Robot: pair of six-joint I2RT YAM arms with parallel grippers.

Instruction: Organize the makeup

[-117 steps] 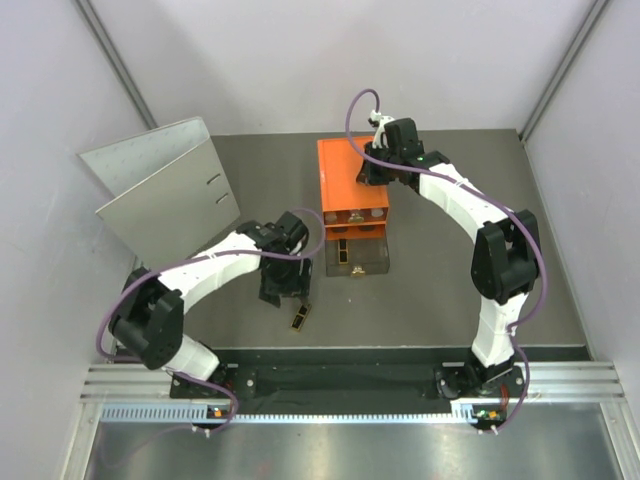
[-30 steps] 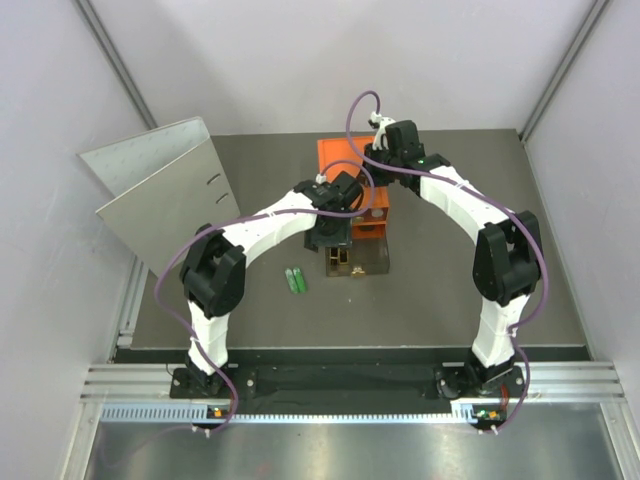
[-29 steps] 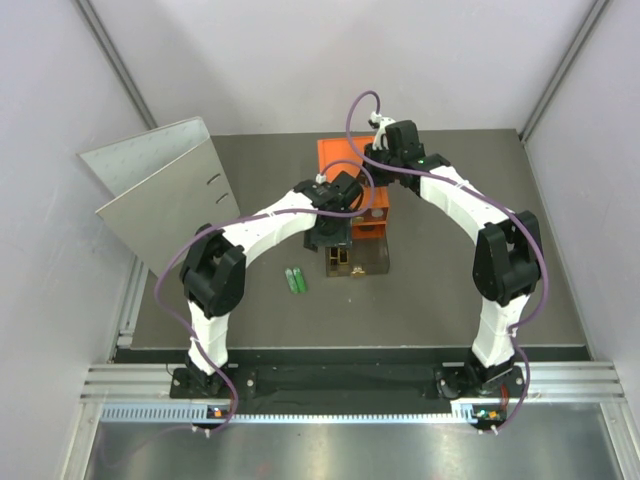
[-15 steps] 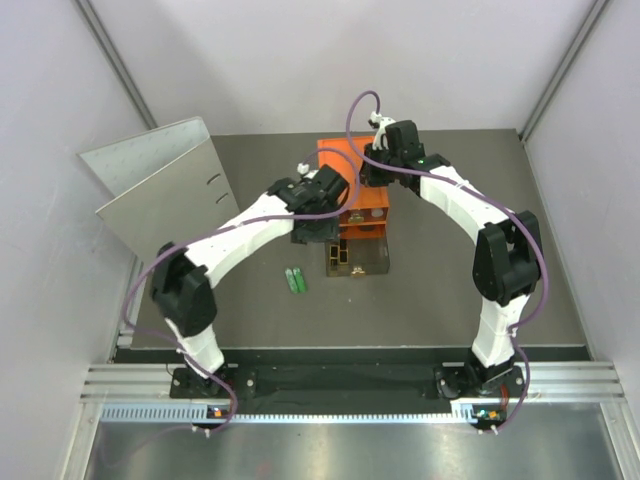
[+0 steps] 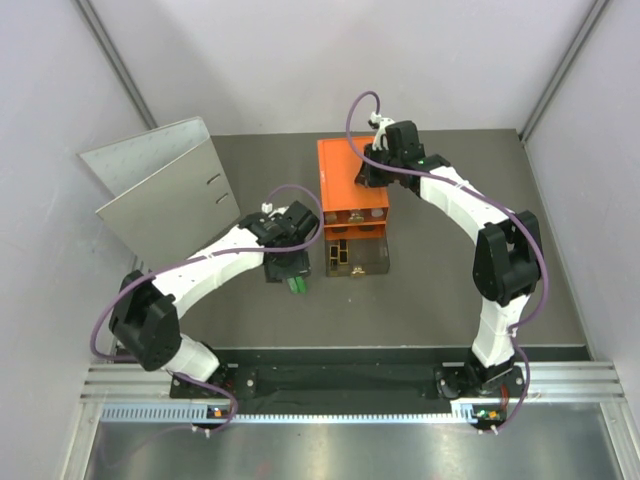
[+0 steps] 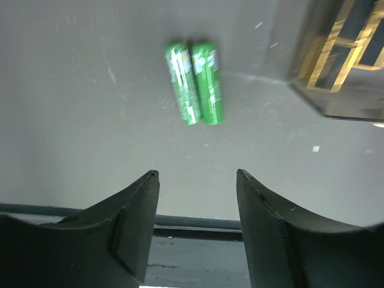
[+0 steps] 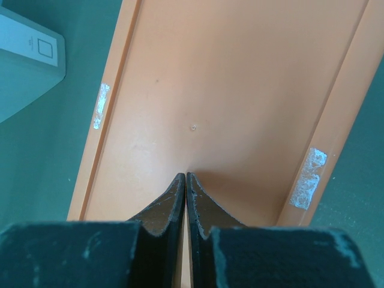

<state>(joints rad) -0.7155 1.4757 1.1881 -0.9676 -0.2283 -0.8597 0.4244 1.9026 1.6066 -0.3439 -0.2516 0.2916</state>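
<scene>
Beside the clear open drawer [image 5: 372, 262], two slim green batteries [image 6: 195, 81] lie touching on the table [image 6: 72, 120], so the left gripper [image 6: 197, 177], jaws apart and empty, should centre over one battery before closing.

Green batteries [image 5: 296, 288] largely under the left claw [image 5: 286, 273] from above; clear drawer [image 6: 345, 57] blurred, half outside the wrist view.

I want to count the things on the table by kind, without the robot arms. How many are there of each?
green batteries: 2
black-gold cases: 2
orange box: 1
grey board: 1
Total: 6
</scene>
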